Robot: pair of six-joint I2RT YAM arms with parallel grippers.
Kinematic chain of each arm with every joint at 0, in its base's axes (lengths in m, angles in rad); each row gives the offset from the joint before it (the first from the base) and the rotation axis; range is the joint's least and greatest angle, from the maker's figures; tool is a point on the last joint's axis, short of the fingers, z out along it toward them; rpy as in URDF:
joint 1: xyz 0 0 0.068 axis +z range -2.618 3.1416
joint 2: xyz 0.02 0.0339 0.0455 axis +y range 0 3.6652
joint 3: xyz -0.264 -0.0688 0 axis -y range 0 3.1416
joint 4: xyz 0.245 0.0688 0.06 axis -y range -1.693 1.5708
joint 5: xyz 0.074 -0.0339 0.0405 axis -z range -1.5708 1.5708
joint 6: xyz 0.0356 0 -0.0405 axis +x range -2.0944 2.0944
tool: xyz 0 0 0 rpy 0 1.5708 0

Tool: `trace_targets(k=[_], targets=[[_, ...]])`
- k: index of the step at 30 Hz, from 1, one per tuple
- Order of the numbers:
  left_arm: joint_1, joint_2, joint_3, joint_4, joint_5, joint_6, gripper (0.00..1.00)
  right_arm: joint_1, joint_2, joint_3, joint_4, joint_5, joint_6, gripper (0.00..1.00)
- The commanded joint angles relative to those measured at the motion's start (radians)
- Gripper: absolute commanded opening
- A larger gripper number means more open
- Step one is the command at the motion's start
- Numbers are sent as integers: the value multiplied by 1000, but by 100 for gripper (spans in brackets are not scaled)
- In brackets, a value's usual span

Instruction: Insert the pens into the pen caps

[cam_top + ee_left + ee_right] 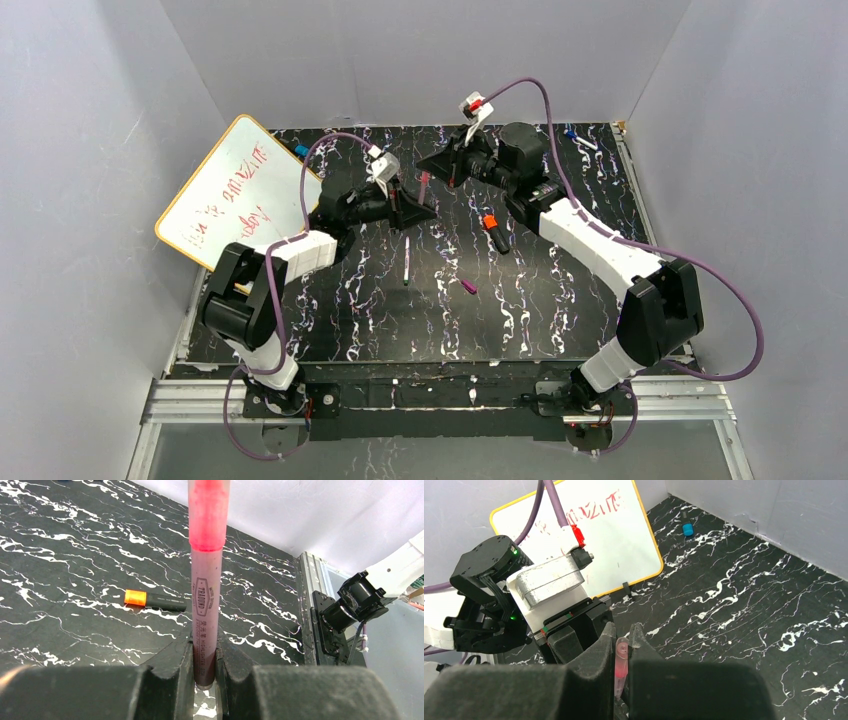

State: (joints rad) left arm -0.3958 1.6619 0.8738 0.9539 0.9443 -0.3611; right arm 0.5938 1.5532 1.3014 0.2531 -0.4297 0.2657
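Note:
My left gripper [413, 207] [205, 647] is shut on the lower barrel of the thin pink pen [424, 187] [206, 610] and holds it above the table. My right gripper [434, 165] [623, 636] is shut on the same pen's pale pink top end [621, 662], facing the left gripper. The black pen with the orange end [493, 232] [155, 599] lies on the table right of centre. The whitish pen [407, 258] lies in the middle. A small magenta cap [468, 287] lies nearer the front. I see no dark purple cap.
A yellow-framed whiteboard [235, 195] [599, 535] leans at the back left. A small blue object [687, 528] lies beside it, and another blue item [572, 133] lies at the back right. Grey walls enclose the black marbled table [560, 300].

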Motion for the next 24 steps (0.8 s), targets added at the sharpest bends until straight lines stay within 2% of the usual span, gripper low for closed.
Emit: trace_targets(k=[1, 9, 24], targets=[[12, -16, 128, -10, -27, 32, 0, 21, 24, -29, -48, -99, 16, 1], [34, -1, 239, -30, -42, 28, 0, 39, 19, -99, -45, -89, 23, 1], [41, -52, 311, -30, -117, 35, 0, 119, 48, -194, -33, -80, 31, 1]])
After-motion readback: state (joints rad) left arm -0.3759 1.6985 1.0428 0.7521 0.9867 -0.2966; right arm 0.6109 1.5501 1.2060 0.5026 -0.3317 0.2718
